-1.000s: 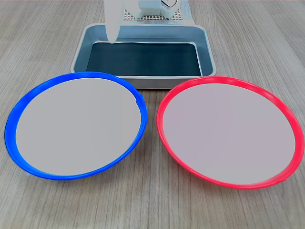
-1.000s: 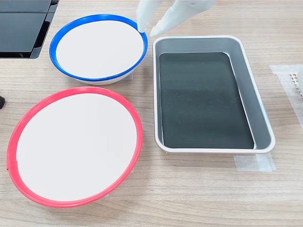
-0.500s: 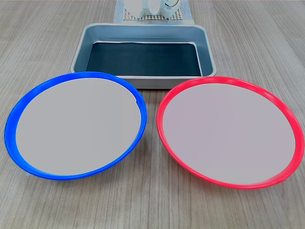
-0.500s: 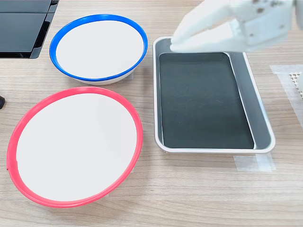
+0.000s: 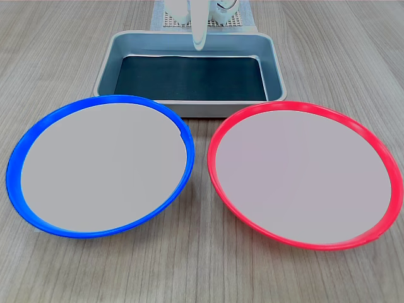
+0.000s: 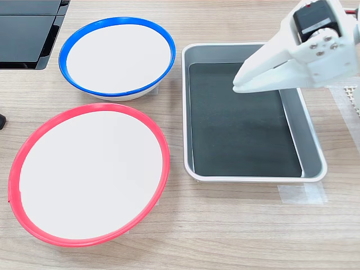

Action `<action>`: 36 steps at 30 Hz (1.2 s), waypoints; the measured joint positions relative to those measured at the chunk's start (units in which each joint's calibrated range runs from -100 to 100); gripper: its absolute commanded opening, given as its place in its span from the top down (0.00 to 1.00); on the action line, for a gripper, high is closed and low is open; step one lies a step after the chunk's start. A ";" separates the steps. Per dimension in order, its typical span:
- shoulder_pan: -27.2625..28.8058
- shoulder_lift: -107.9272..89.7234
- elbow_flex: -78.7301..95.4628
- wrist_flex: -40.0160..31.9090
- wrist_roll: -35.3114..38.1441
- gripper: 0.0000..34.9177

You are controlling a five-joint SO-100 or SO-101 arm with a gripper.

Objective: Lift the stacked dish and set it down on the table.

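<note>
The stacked dish (image 5: 101, 165), a blue-rimmed plate with a pale centre, lies flat on the table (image 5: 202, 271) at the first exterior view's left. In the second exterior view the dish (image 6: 118, 55) is at the top left, and a white rounded side shows under its rim. Beside it lies a red-rimmed plate (image 5: 303, 173) of the same size, apart from it. My white gripper (image 6: 236, 87) hovers over the grey tray (image 6: 253, 179), well clear of the dish, with its fingers drawn together to a point and nothing between them. In the first exterior view only a white finger of the gripper (image 5: 199, 43) shows, hanging over the tray's far side.
The grey metal tray (image 5: 208, 108) with a dark bottom stands behind both plates. A black flat object (image 6: 22, 28) sits at the second exterior view's top left. A pale tape strip (image 6: 301, 194) lies beside the tray. The arm's white perforated base (image 5: 211, 22) stands beyond the tray.
The gripper has left the blue plate's rim, moved over the tray toward the arm's base, and its fingers have come together. Both plates have stayed where they were.
</note>
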 measured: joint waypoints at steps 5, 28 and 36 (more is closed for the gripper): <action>-0.18 -0.17 0.00 2.69 -0.68 1.00; -1.24 0.34 0.00 2.85 -0.68 0.99; -1.24 0.34 0.00 2.85 -0.68 0.99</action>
